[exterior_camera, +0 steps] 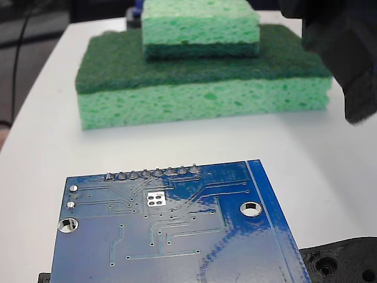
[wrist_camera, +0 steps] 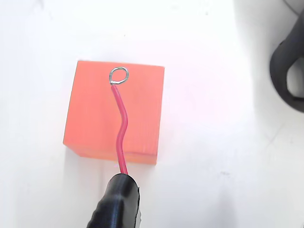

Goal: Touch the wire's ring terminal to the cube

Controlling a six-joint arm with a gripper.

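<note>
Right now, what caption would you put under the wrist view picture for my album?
A silver ring terminal on a red wire lies over the top of an orange cube.

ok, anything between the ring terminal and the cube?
Nothing visible. In the wrist view the ring terminal lies over the orange cube near its far edge, the red wire running across the top face. Actual contact can't be confirmed.

The white surface (exterior_camera: 35, 153) ran pale and bright under even light in the fixed view, its far edge rounding off at the upper left. Beyond that edge the room lay dark and blurred, with a thin black cable (exterior_camera: 17, 65) hanging down there. In the wrist view the same white surface (wrist_camera: 213, 142) glared almost washed out, faintly speckled, soft shadows only.
</note>
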